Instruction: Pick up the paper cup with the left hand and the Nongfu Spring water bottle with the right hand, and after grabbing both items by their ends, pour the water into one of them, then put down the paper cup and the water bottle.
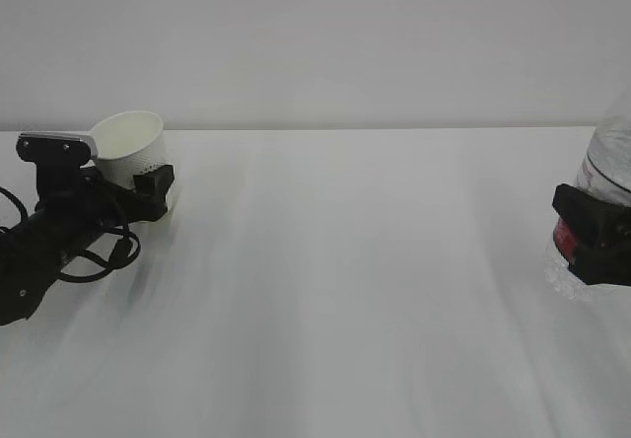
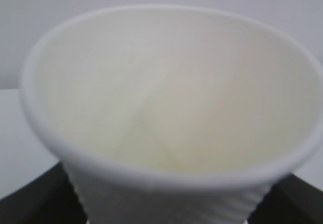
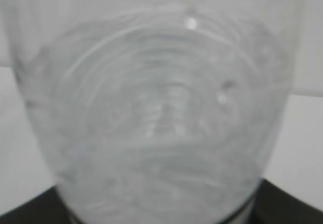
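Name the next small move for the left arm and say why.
Probably lift the cup with the left gripper. Its fingers sit either side of the cup's lower wall, the cup is tilted toward the arm, and the right gripper already clamps the bottle, so the cup is ready for lifting.

The exterior view looks low along the white table [image 1: 345,290] toward a plain wall, seeing the table's far edge. The left wrist view sits very close above the cup [image 2: 166,108], which the exterior view shares near the table's far left. The right wrist view presses against the bottle [image 3: 161,118], at the exterior view's right edge.
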Motion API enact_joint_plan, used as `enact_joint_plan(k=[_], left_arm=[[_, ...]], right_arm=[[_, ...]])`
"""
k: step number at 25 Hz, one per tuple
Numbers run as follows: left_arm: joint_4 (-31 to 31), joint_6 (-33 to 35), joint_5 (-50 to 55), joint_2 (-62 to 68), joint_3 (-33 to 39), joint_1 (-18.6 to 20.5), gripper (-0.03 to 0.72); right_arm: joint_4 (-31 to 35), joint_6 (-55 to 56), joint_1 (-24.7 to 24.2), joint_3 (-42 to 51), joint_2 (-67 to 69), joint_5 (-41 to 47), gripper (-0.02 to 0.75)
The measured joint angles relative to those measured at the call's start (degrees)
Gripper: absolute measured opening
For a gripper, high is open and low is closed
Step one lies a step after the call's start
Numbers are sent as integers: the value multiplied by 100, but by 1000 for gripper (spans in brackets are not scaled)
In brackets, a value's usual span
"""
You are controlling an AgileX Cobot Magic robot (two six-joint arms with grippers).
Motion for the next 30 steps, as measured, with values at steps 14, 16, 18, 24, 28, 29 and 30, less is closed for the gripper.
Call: enact_joint_plan(k=[14,16,18,24,28,29,30], left_arm=[[637,0,10,-145,0,0,605],[754,-9,20,-227,0,0,605],[922,-90,20,-331,0,0,605],[1729,-621,20,-575,0,0,605],[2379,-989,20,-678,0,0,604],[2511,-1070,20,-704,0,0,604],[2618,-1133,20,-713,0,0,603]], right_arm=[[0,0,0,0,0,6,398],[0,0,0,0,0,21,398],[11,0,0,0,0,35,398],[88,0,0,0,0,40,398],[106,0,0,0,0,49,398],[106,0,0,0,0,49,398],[106,0,0,0,0,49,398]])
